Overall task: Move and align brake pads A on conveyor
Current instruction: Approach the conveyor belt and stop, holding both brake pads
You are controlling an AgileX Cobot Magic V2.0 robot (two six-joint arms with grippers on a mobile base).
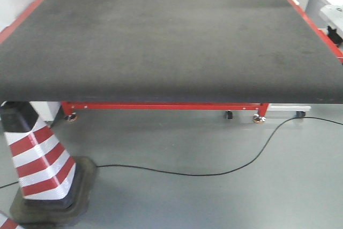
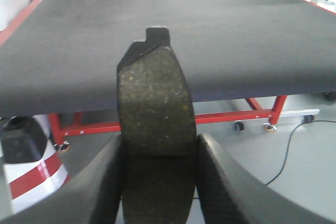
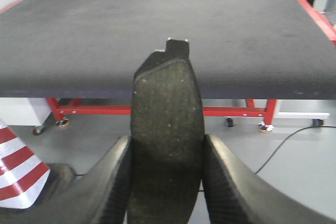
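Left gripper [image 2: 160,148] is clamping brake pad [image 2: 155,93], right gripper [image 3: 167,145] is clamping second brake pad [image 3: 167,98], long axes pointing forward; conveyor [image 2: 236,35] is lying ahead of both.

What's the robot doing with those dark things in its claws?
The robot's left claw is gripping one brake pad, and its right claw is gripping another pad. Both pads are held upright, facing the near end of the conveyor. No pad lies on the part of the belt we can see.
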